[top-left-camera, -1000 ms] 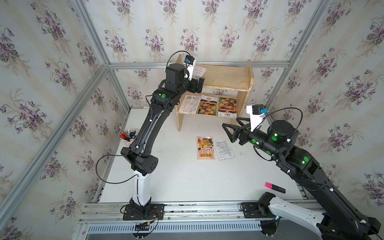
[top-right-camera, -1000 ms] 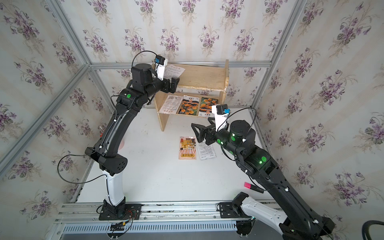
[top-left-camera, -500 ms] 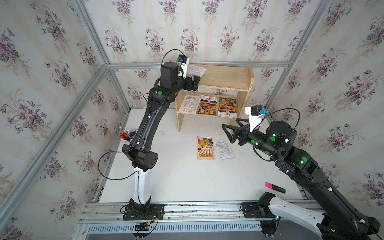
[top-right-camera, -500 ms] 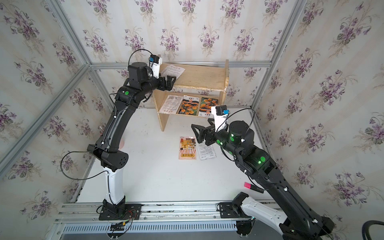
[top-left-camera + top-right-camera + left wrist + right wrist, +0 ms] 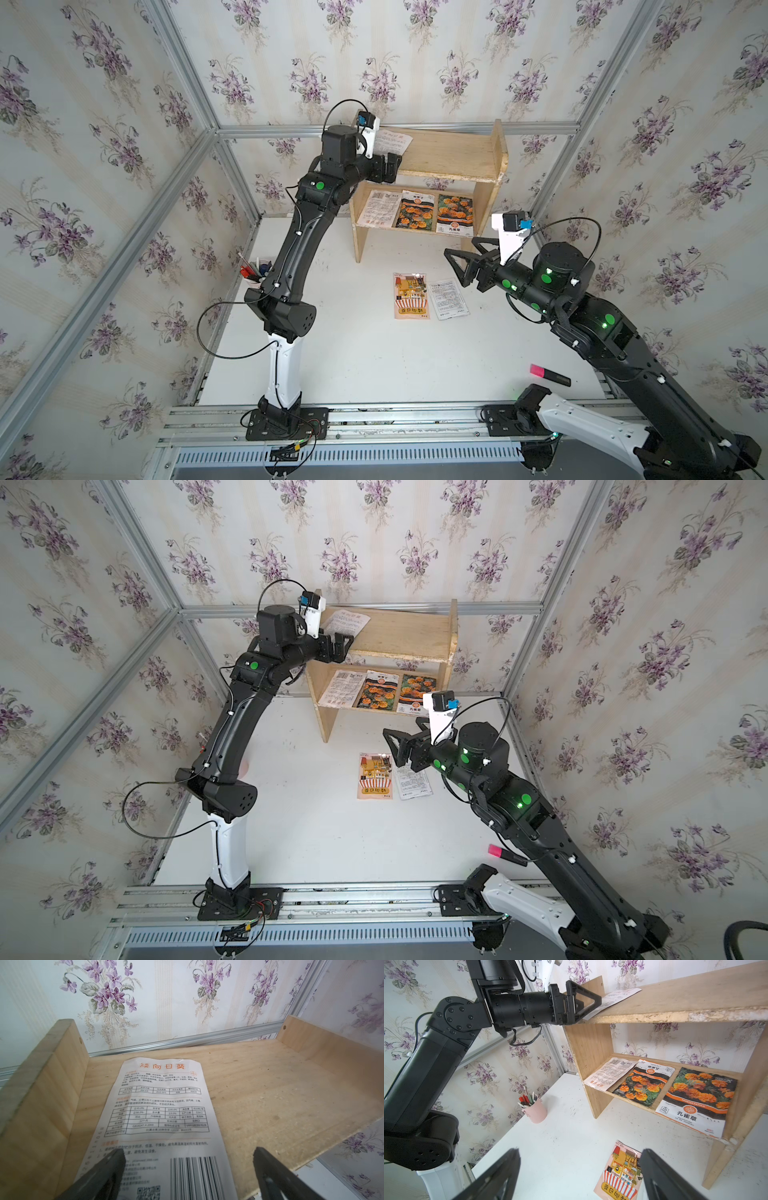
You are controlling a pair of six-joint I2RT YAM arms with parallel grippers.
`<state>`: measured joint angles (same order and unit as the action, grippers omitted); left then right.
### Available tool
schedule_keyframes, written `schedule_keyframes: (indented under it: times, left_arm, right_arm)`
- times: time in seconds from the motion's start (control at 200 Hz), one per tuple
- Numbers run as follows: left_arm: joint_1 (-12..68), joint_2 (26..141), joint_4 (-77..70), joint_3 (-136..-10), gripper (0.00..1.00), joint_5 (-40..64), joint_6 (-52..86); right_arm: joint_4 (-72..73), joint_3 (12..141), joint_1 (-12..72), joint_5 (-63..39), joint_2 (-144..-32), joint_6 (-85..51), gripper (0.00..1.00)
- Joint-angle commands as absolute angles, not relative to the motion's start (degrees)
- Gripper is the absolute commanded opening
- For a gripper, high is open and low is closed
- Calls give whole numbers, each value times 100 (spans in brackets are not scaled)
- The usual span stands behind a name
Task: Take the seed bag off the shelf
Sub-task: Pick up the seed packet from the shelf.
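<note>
Bright, even daylight-like light fills both top views, seemingly from overhead. The white surface (image 5: 365, 365) is close to washed out and carries only faint, soft shadows beneath the arms. Wide-angle distortion makes the frame rails (image 5: 540, 126) lean and bow toward the corners. In the left wrist view the seed bag (image 5: 164, 1105) has sharp print at mid-frame, while its nearest part and the jaws are blurred. The shelf (image 5: 593, 1047) has a shaded lower tier in the right wrist view, where the jaws are also out of focus.

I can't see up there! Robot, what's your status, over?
Left end effector open, at seed bag. Bag on shelf top tier, ungripped. Right end effector open, idle. Nothing blocking.
</note>
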<state>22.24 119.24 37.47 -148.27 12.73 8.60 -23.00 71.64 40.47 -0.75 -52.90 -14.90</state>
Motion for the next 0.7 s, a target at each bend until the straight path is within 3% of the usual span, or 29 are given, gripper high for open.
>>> schedule_keyframes:
  times: [0.0,0.699]
  left_arm:
    - [2291,11781,4114,-14678,100,1563,1149]
    - [2592,11512,3797,-14883,100,998,1193]
  right_arm:
    - [-2188,7146,4052,-88,-5265,-1529,94]
    - [-2134,7040,4047,-168,-5098,-1623,94]
